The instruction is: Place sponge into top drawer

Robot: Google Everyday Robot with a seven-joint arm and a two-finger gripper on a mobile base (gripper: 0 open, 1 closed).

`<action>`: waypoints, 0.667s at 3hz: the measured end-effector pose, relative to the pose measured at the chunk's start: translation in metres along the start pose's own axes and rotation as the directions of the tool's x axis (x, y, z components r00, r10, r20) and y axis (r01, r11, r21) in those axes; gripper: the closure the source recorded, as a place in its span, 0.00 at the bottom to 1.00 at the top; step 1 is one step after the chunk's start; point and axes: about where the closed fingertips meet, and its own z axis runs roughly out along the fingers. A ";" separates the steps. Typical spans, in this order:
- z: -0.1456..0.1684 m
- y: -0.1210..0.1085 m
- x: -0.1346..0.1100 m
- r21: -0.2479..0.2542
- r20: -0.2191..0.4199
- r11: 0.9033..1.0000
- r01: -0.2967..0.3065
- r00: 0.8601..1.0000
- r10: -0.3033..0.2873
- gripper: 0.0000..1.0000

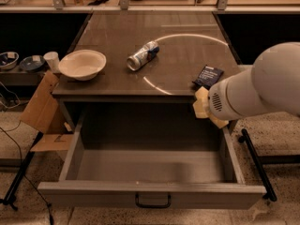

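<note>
Held aloft at the end of the arm (262, 86): a pale yellow sponge (201, 103), just off the front edge of the surface (140, 32) at its five o'clock corner. Over the two o'clock corner of the open drawer (93, 193), above its right wall, not yet inside. Pinched by the tool (205, 111), itself mostly hidden behind the bulky white wrist, so only a cream sliver showing beneath the sponge.

Below, pulled fully out: the drawer, wide and shallow, plain grey within, with a small black handle (153, 201) at six o'clock on its front panel.

At twelve o'clock from the sponge, just beside it on the surface: a small dark packet (208, 75), lying flat near the front right edge. Farther off at ten o'clock from the sponge, near the middle of the surface: a can (143, 56) lying on its side. Toward nine o'clock, at the left edge of the surface: a cream bowl (82, 64), upright. Just left of the bowl, off the surface: a white cup (51, 60). Leaning beside the left leg at eight o'clock: a piece of cardboard (40, 107).
</note>
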 end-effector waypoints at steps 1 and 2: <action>0.021 0.006 0.016 -0.042 -0.037 0.999 0.020 0.999 -0.021 1.00; 0.058 0.014 0.042 -0.090 -0.070 0.996 0.023 0.997 -0.030 1.00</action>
